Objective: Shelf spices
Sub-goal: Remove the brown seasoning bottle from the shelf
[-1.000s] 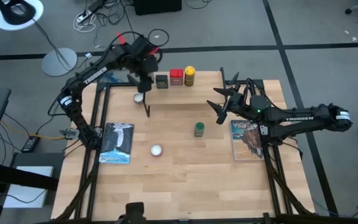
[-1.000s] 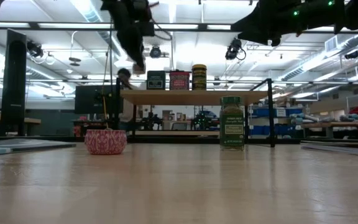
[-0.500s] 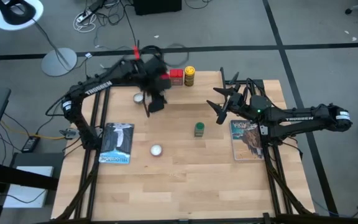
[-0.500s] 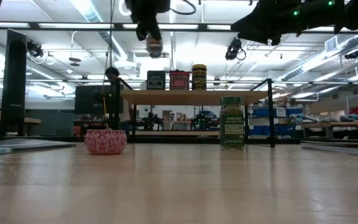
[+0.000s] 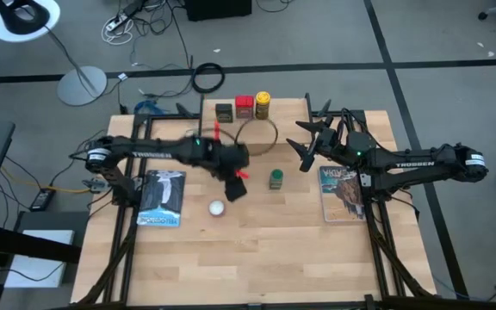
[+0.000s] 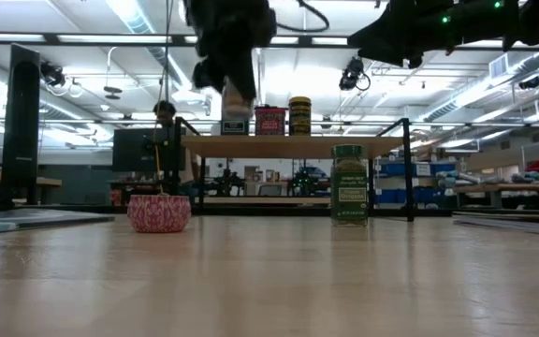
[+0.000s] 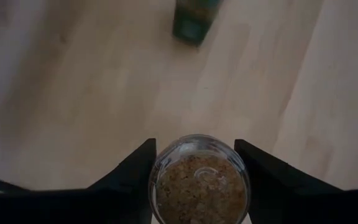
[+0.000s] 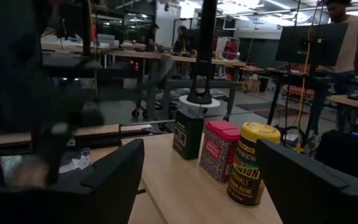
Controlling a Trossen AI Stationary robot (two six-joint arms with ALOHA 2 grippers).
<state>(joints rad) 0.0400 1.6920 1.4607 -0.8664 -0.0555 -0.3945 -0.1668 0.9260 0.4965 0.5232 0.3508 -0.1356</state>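
My left gripper (image 5: 235, 178) hangs over the middle of the table, shut on the small brownish jar (image 7: 199, 182), which also shows in the low view (image 6: 235, 99). The green-capped jar (image 5: 275, 178) stands on the tabletop just right of it. The black tin (image 5: 224, 112), the red tin (image 5: 244, 106) and the yellow jar (image 5: 263, 104) stand in a row on the shelf (image 5: 291, 129). My right gripper (image 5: 305, 143) is open and waits above the shelf's right end. My left gripper pinches the brownish jar by its round wall (image 7: 157, 168), one finger (image 7: 129, 174) on each side. The fingers come from above, pointing down. The jar is lifted clear of the table, and one round end faces up, showing the brown spice through the glass.
A silver disc (image 5: 217, 207) lies on the table near my left gripper, and in the low view it shows as a patterned round tin (image 6: 158, 212). Flat books lie at the left (image 5: 162, 196) and right (image 5: 343, 191). Bare wood stretches along the table's near side.
My left gripper has carried the brownish jar from the shelf's left end toward the table's near edge and to the right, ending beside the green-capped jar. The arm has stretched out across the table. The jar has stayed in the shut fingers.
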